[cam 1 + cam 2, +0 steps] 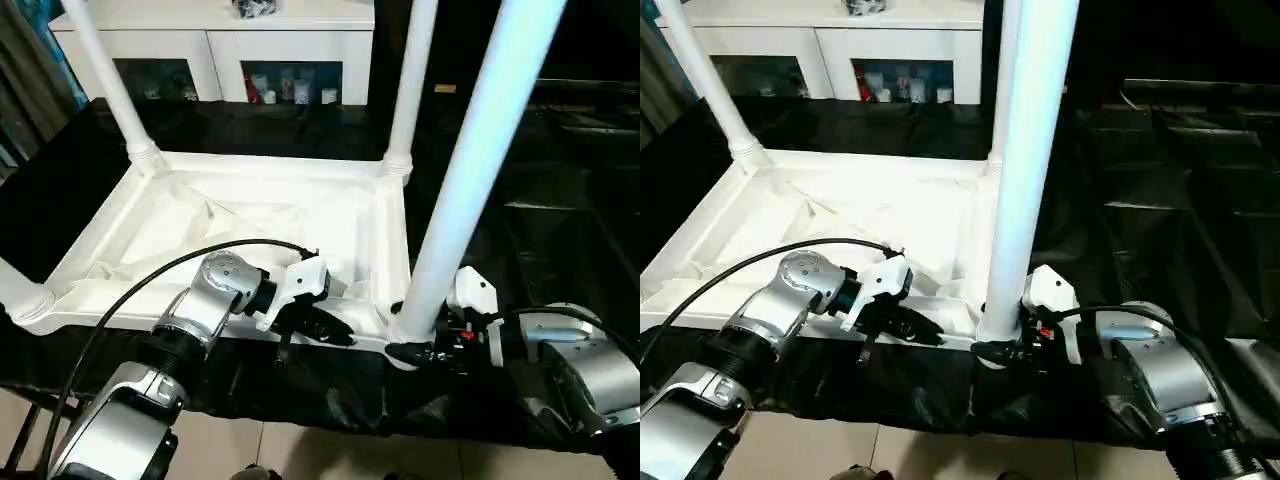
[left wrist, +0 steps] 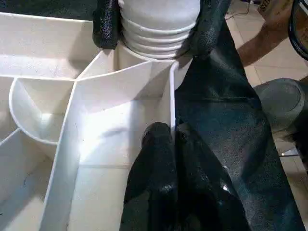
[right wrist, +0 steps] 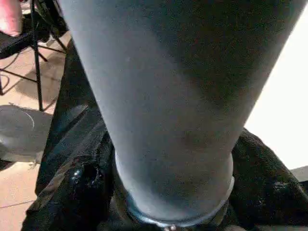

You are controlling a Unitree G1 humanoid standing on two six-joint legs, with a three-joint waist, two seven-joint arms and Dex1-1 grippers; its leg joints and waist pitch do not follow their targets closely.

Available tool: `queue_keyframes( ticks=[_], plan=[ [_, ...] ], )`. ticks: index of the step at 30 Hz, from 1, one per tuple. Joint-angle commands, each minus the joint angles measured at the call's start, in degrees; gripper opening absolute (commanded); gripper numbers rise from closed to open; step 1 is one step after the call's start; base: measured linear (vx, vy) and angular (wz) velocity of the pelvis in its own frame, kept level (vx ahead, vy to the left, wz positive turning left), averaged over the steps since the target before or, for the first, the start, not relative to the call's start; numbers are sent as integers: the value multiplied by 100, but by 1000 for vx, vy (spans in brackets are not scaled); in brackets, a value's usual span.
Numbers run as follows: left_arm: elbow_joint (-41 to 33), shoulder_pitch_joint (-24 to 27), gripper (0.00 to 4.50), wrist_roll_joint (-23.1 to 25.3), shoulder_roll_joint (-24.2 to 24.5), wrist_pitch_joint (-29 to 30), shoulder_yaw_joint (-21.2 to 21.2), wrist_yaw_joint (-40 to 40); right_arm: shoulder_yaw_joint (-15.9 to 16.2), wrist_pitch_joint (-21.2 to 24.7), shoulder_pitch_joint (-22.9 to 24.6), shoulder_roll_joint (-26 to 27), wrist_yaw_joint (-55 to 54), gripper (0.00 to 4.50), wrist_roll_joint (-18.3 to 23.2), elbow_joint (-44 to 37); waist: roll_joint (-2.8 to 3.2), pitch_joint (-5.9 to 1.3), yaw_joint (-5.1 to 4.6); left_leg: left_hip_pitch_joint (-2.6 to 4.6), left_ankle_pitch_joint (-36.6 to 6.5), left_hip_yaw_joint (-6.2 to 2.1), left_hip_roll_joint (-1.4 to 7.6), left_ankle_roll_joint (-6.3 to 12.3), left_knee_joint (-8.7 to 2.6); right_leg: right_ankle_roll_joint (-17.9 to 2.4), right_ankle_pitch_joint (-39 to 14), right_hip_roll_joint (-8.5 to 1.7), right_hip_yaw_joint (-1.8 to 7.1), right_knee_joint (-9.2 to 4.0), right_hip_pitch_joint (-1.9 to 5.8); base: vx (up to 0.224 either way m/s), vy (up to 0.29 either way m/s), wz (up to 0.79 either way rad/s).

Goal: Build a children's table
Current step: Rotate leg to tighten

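Head views: children's table (image 1: 250,215) lies upside down on the black-covered surface (image 1: 560,230), ribbed underside up, legs standing in the corner sockets. Far-left leg (image 1: 105,75) and far-right leg (image 1: 410,85) are upright; near-right leg (image 1: 480,160) stands in its socket at the near-right corner. Left claw (image 1: 325,328) sits on the table's near rim, just left of that corner. Right claw (image 1: 415,352) is at the base of the near-right leg. White cabinet (image 1: 215,45) stands behind. Left wrist view: left claw's fingers (image 2: 159,168) are closed, pinching the thin near wall of the tabletop (image 2: 171,103); the right claw's black fingers (image 2: 107,24) flank the leg's ribbed base. Right wrist view: right claw's fingers (image 3: 82,185) bracket the leg (image 3: 173,96) on both sides; can't tell if they're actually clamped.
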Motion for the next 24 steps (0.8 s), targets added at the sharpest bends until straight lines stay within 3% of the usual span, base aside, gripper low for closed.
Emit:
queue_keyframes(
  ticks=[1, 5, 10, 15, 16, 19, 24],
  plan=[
    [-245, -37, 0, -160, -172, -101, -173, -216, 314, 182, 24, 52, 177, 279, 57, -169, -135, -314, -10, 49, -1173, -84, 253, 554, -346, -1361, -1516, -303, 224, -364, 283, 0, 0, 0],
    [-252, -20, 0, -176, -177, -56, -156, -176, 297, 269, 78, 102, 122, 274, 117, -219, -133, -313, -4, 54, -1177, -82, 250, 545, -344, -1344, -1545, -301, 223, -369, 277, 0, 0, 0],
    [-146, -42, 0, -93, -435, 245, 12, 529, 37, 230, 103, 642, -984, 274, -125, -40, -134, -287, -31, 55, -1376, -94, 241, 401, -373, -1238, -1900, -305, 222, -407, 261, 0, 0, 0],
    [81, -115, 0, 132, -840, 497, 59, 1477, -212, 226, -12, 1307, -2305, 272, -425, 402, -137, -255, -179, 68, -1766, -133, 204, 161, -409, -1046, -2485, -295, 202, -486, 230, 0, 0, 0],
    [237, -176, 0, 234, -1081, 600, 91, 1980, -264, 204, -103, 1595, -2802, 272, -553, 641, -111, -245, -225, 76, -1861, -136, 201, 129, -413, -1036, -2532, -291, 204, -497, 209, 0, 0, 0],
    [392, -247, 0, 299, -1419, 756, 185, 2654, -336, 226, -224, 2011, -3429, 272, -649, 862, -123, -247, -261, 101, -1949, -139, 187, 116, -404, -986, -2659, -290, 202, -529, 194, 0, 0, 0],
    [490, -301, 0, 425, -1654, 760, 187, 3160, -433, 227, -359, 2505, -4084, 272, -745, 1074, -119, -255, -269, 65, -1872, -143, 180, 195, -418, -906, -2576, -281, 205, -531, 213, 0, 0, 0]
  ],
)
